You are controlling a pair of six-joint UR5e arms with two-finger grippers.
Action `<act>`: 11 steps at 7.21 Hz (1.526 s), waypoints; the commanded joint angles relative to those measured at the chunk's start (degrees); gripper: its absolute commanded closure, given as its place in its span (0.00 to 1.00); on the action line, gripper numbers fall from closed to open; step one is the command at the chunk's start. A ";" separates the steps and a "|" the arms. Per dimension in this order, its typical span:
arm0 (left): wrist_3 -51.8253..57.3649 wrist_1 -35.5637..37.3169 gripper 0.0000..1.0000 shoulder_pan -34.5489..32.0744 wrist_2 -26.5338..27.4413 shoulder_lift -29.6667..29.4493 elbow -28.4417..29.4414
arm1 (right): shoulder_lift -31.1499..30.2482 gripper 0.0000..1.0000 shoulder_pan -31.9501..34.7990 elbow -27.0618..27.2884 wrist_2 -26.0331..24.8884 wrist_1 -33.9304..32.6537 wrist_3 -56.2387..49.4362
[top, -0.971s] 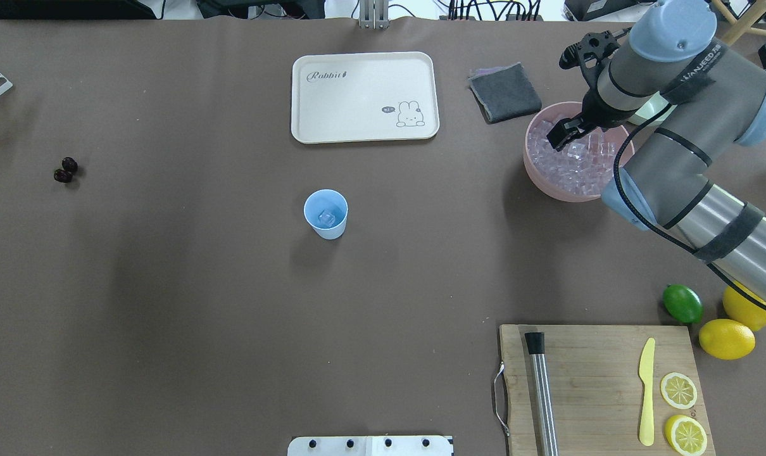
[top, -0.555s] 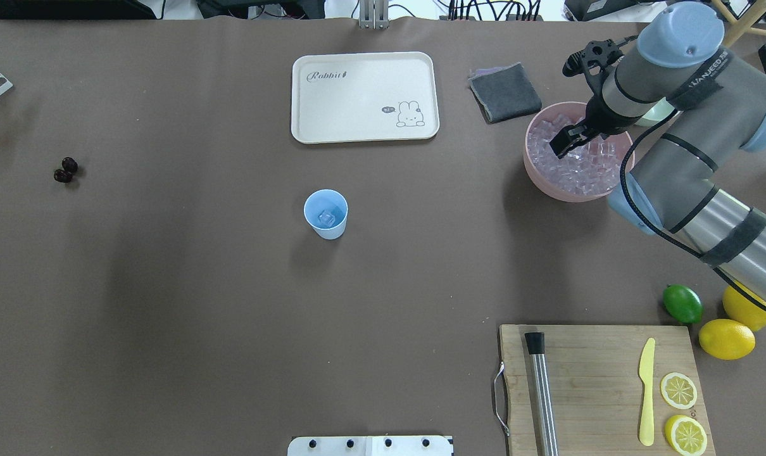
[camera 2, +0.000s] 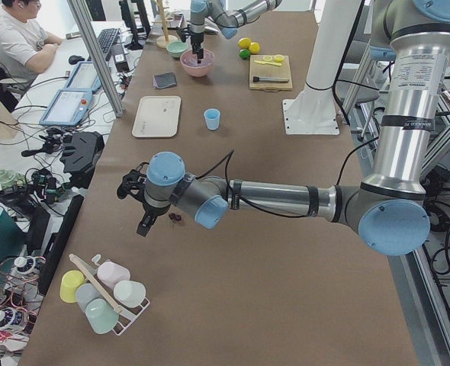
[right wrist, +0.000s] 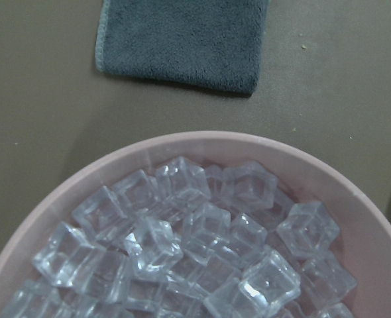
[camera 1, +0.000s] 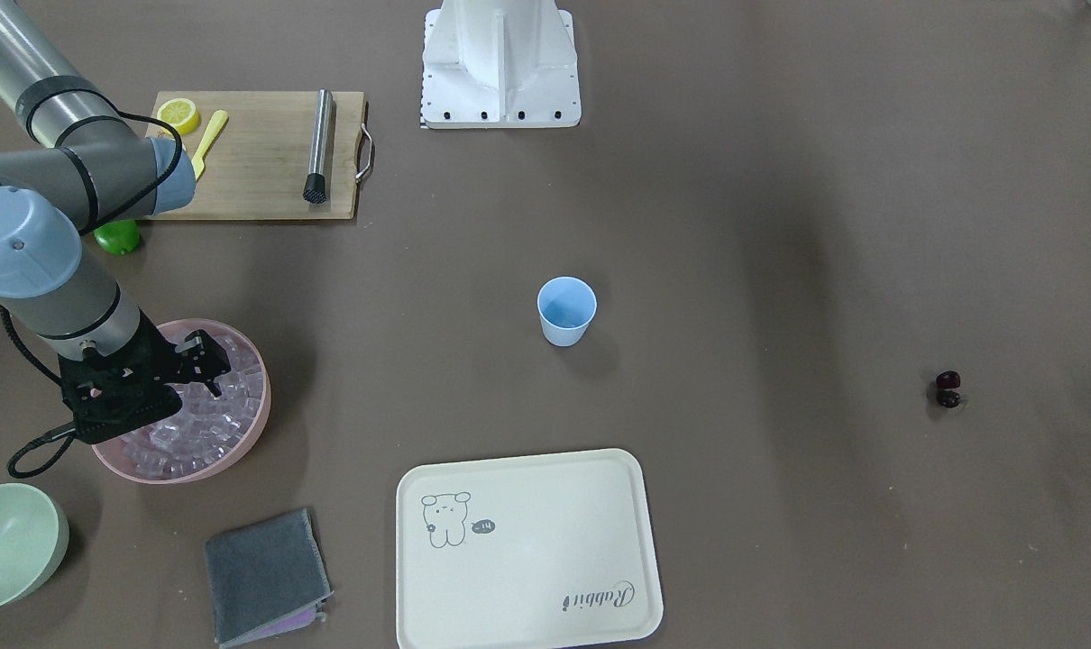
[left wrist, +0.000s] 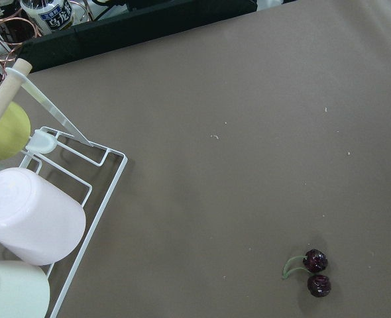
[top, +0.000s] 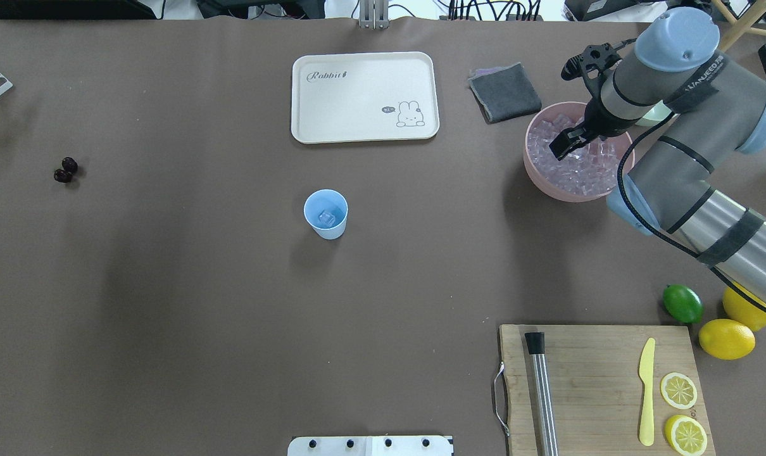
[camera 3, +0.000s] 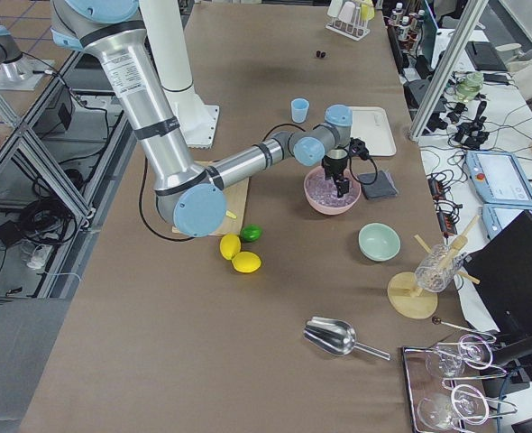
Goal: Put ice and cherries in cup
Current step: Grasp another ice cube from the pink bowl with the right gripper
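Right arm point(top: 668, 161) elbows in from the right edge; gripper point(top: 561, 144) hangs over the ice point(top: 573, 174), spread or pinched unclear.

1. Overhead, from behind my shoulders, looks forward-down; the front camera faces me. Both share the small light blue plastic cup point(top: 330, 232).
2. Side cameras look along the brown table point(camera 2: 286, 290).
3. My right wrist camera sits close over the round pink bowl point(right wrist: 202, 146), 2 o'clock overhead.
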 commanded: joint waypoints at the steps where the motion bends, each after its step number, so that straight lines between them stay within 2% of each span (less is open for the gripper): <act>1: 0.32 -0.15 0.02 0.00 0.00 0.02 -0.10 | 0.07 0.03 -0.04 -1.38 -0.06 1.67 -0.07; 4: 0.32 -0.15 0.02 0.00 0.00 0.11 0.26 | 0.07 0.14 -0.22 -2.09 -0.14 1.95 -0.16; 6: 0.23 -0.06 0.02 0.09 0.00 0.11 0.17 | 0.16 0.15 -0.30 -2.44 -0.14 1.95 -0.25; 10: 0.23 -0.06 0.02 0.18 -0.09 0.11 -0.01 | 0.16 0.32 -0.48 -2.62 -0.23 2.04 -0.51; 11: 0.23 -0.06 0.02 0.26 -0.09 0.11 0.08 | 0.25 0.42 -0.48 -2.62 -0.23 2.04 -0.34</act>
